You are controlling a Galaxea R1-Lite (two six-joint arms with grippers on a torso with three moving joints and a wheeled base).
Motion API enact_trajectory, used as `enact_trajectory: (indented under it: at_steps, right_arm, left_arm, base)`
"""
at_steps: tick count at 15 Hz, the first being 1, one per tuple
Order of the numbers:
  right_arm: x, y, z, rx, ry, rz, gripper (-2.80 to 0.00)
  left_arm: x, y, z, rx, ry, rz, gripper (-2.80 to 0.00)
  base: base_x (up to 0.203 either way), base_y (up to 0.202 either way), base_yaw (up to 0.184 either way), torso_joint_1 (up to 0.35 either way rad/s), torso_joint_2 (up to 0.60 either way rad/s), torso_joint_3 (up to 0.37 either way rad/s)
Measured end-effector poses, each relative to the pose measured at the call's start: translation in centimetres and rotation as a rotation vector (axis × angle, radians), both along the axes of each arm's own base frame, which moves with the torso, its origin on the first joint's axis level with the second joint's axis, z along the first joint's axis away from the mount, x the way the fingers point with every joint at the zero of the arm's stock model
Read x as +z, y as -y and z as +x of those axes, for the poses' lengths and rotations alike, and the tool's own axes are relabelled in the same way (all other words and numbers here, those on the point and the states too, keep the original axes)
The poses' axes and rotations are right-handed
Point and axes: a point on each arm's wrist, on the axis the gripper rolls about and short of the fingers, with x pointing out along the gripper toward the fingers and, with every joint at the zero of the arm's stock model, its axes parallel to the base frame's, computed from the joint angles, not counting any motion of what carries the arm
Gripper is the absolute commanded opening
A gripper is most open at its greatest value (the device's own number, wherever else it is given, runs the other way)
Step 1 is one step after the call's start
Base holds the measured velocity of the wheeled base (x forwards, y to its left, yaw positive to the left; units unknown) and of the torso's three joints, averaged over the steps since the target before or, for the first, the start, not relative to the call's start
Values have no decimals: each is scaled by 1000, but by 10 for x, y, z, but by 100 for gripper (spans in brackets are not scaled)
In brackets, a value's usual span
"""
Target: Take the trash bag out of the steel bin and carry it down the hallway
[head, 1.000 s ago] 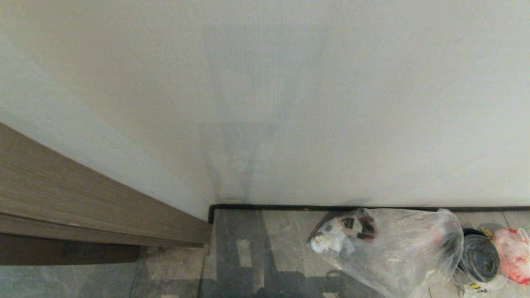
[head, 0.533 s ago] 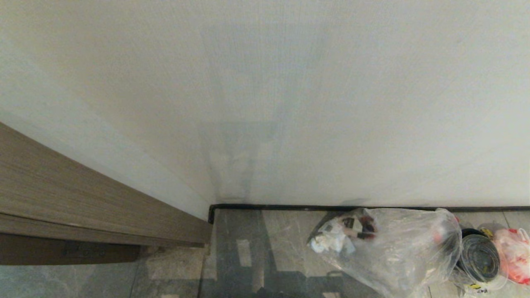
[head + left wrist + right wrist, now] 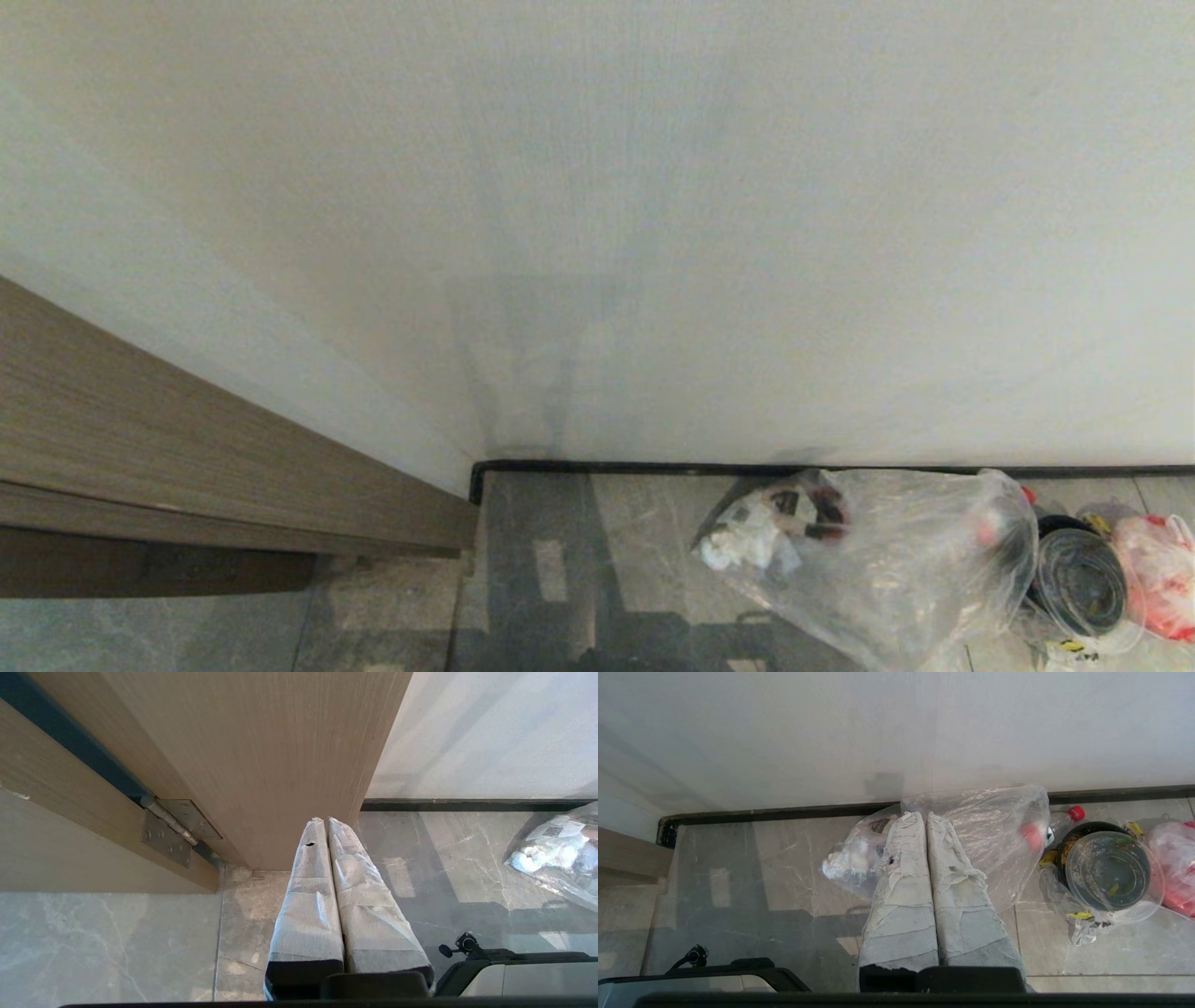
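Though lying slack on grey tile against skirting, trash bag (image 3: 878, 560) looks light, thin, crinkly, likely slippery; film would tear if snagged. Contents bunched at one end: white paper, dark scraps, red bits. Best hold, by my guess: gathered loose film at emptier end, not bulging rubbish. Right gripper (image 3: 924, 819) closed, empty, hovering over bag. Left gripper (image 3: 325, 822) closed, empty, near wooden door (image 3: 261, 756). Round lidded container (image 3: 1108, 872) beside bag. Steel bin not seen. No readable writing; labels too small.
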Motion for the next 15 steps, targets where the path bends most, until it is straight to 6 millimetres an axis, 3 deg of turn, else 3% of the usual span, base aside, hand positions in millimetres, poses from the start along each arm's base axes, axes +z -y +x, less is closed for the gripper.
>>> enact_trajectory:
  at_steps: [4,15]
  right_arm:
    - [0,0,0,0,0,0,-280]
    - [0,0,0,0,-1,2,-280]
  left_arm:
    - [0,0,0,1,-1,-6,-280]
    - [0,0,0,1,-1,-6,-280]
  base:
    - [0,0,0,-1,1,64]
    - [0,0,0,1,4,196]
